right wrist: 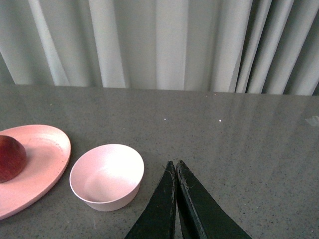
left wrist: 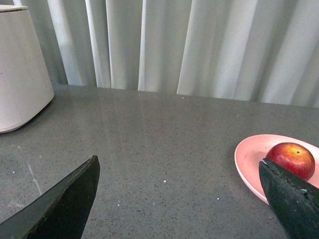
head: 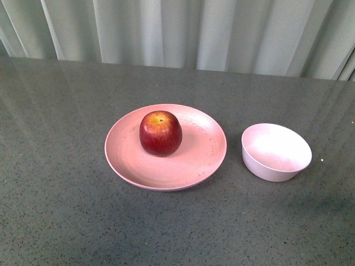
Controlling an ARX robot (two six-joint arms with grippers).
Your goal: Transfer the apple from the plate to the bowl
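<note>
Grey speckled tabletop (head: 55, 221) fills the foreground of the front view, with neither arm in sight. Beyond it the apple (head: 160, 133) sits stem dimple up on the pink plate (head: 194, 163), slightly off the plate's centre. The pale bowl (head: 266, 169) stands empty just beside the plate, on its right and not touching it. A pleated curtain (head: 177, 27) closes the scene behind.

From the left wrist, the left gripper (left wrist: 178, 163) hovers over bare table, its two dark fingers (left wrist: 65, 204) spread wide with nothing between them. The apple (left wrist: 291, 157) and the plate's edge (left wrist: 249, 159) show past one finger. A white container (left wrist: 20, 69) stands on the table near the curtain.

From the right wrist, the right gripper (right wrist: 175, 164) has its fingers pressed together and empty, near the bowl (right wrist: 104, 201). The plate (right wrist: 45, 149) and part of the apple (right wrist: 10, 157) lie beyond.

By the look of it the task has not begun, and the step in hand is the reach for the apple. The spread left gripper seems readier for it. The next move calls for setting the fingers astride the apple's widest part and closing squarely, since a round fruit may roll from an off-centre pinch. The bowl is clearly wider than the apple, so the release will have some room.
</note>
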